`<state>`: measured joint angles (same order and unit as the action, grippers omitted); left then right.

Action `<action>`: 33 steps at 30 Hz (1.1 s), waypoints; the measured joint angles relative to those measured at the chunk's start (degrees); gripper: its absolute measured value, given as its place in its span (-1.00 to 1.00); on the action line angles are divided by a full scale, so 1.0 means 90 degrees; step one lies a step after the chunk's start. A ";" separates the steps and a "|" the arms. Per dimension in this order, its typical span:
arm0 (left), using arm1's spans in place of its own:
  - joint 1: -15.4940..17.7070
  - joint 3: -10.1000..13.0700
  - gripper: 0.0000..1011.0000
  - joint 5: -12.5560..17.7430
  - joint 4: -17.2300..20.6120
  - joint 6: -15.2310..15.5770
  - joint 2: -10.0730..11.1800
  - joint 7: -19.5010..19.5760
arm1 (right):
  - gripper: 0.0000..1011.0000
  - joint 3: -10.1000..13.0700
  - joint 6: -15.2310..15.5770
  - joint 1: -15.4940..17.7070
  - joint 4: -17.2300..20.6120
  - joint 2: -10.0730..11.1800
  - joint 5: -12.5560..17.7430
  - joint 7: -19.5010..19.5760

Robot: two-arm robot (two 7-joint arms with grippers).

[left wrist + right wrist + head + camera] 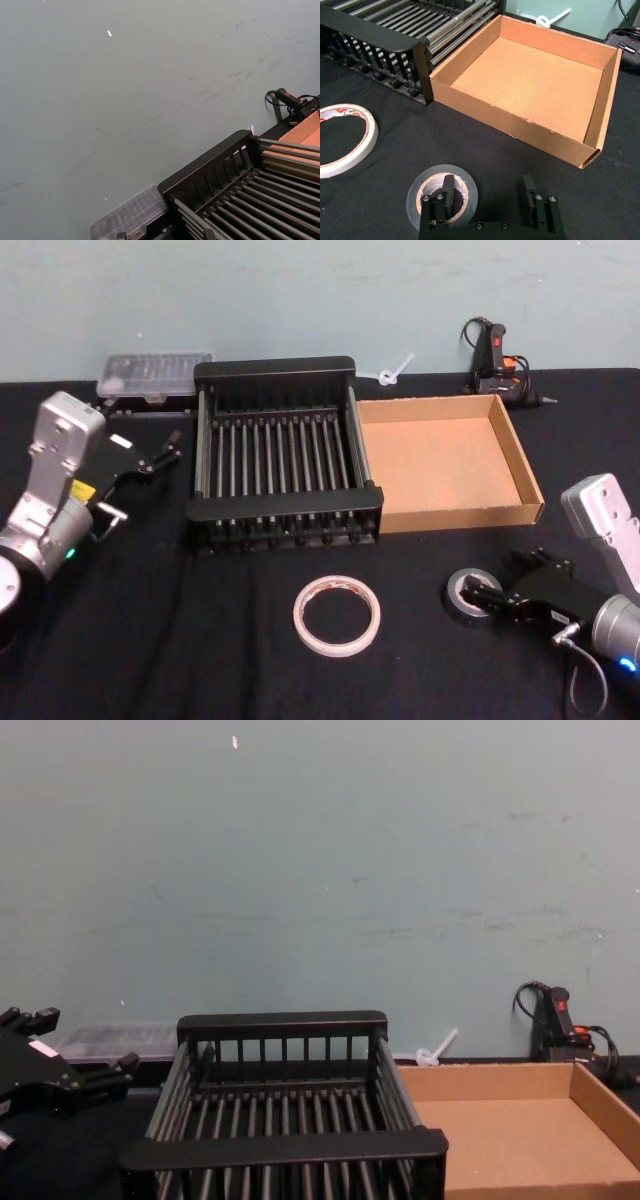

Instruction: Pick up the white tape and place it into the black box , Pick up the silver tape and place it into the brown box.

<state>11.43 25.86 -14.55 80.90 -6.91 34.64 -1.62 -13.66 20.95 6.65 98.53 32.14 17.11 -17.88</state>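
White tape (342, 137) core — red print, unreadable; right claw (487, 192) straddles silver tape (440, 192).

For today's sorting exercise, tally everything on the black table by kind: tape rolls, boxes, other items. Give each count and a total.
Tape rolls: 2, the white tape and the silver tape.
Boxes: 2, the black box and the brown box.
Other items: 3, a clear plastic case, a glue gun and a white cable tie.
Total: 7

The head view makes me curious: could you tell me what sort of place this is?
Probably a lab or workshop bench: a black-draped table against a scuffed bare wall, with a glue gun and a clear parts case at the back.
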 joint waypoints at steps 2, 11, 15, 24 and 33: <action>0.0000 0.0000 0.98 0.0000 0.0000 0.0000 0.0000 0.0000 | 0.62 0.0000 0.0000 0.0000 0.0002 0.0001 0.0003 0.0000; 0.0000 0.0000 0.98 0.0000 0.0000 0.0000 0.0000 0.0000 | 0.08 0.0000 -0.0003 0.0000 0.0003 0.0004 0.0011 -0.0001; 0.0000 0.0000 0.98 0.0000 0.0000 0.0000 0.0000 0.0000 | -0.16 0.0000 -0.0003 0.0000 0.0002 0.0004 0.0014 0.0000; 0.0000 0.0000 0.98 0.0000 0.0000 0.0000 0.0000 0.0000 | -0.69 0.0000 -0.0008 0.0000 0.0003 0.0004 0.0019 -0.0001; 0.0000 0.0000 0.98 0.0000 0.0000 0.0000 0.0000 0.0000 | -0.69 0.0000 -0.0017 0.0000 0.0003 0.0003 0.0019 -0.0005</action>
<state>11.43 25.86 -14.55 80.90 -6.91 34.65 -1.62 -13.65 20.79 6.65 98.55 32.17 17.29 -17.92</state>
